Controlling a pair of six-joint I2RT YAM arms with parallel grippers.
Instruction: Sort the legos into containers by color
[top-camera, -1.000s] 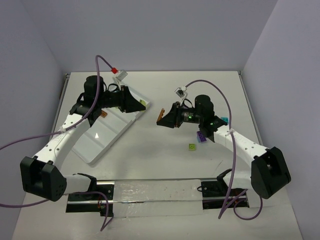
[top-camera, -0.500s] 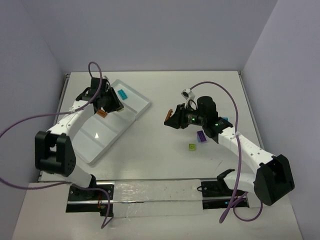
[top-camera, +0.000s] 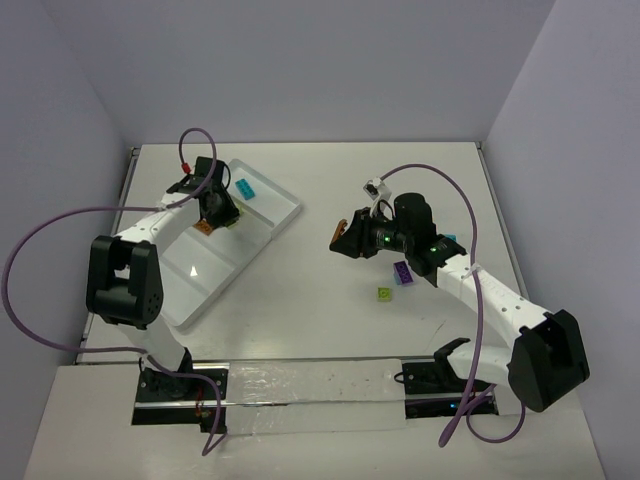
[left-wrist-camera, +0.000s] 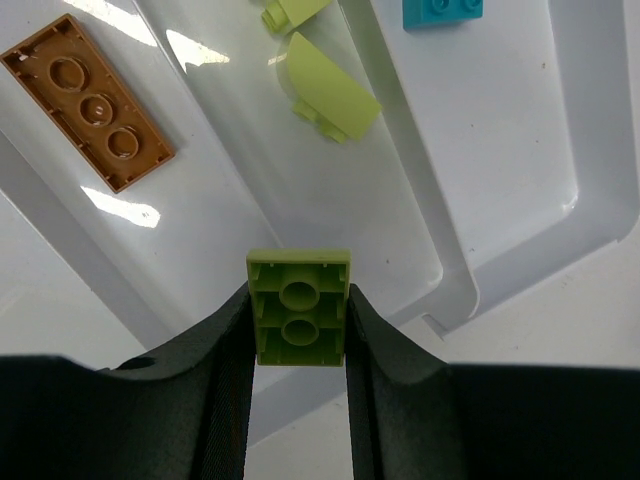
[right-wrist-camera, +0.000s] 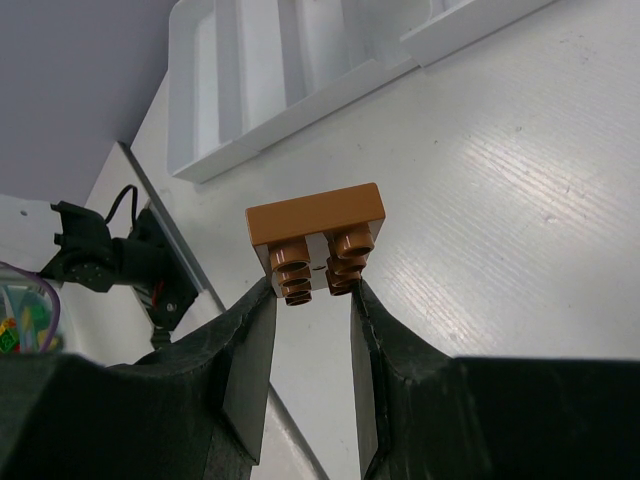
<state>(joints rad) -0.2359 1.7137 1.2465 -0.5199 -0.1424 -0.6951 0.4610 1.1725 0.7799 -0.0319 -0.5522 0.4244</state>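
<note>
L gripper is closed tight on a lime brick. The jaws pinch its two long sides, and its hollow underside w/ two round sockets faces the wrist cam. The brick hangs over the white tray, above the near end of the compartment that already has two lime pieces. One compartment to the left in that view lies a flat brown plate, underside up, three rings showing. On the other side, past a divider, a teal brick is cut off by the frame's top edge. In the top cam the L arm reaches over the tray's far half, and the wrist itself hides the fingertips.

R gripper is shut too, clamped on a brown brick by its lower end, w/ round studs pointing down btwn the fingers. The brick is held clear of the table and well apart from the tray, which sits in the bkgd of the wrist view. The top cam puts the R gripper near mid-table, right of the tray.

Loose on the table by the R arm are a purple brick, a small lime brick just beside it, and a second teal brick partly behind the forearm.
</note>
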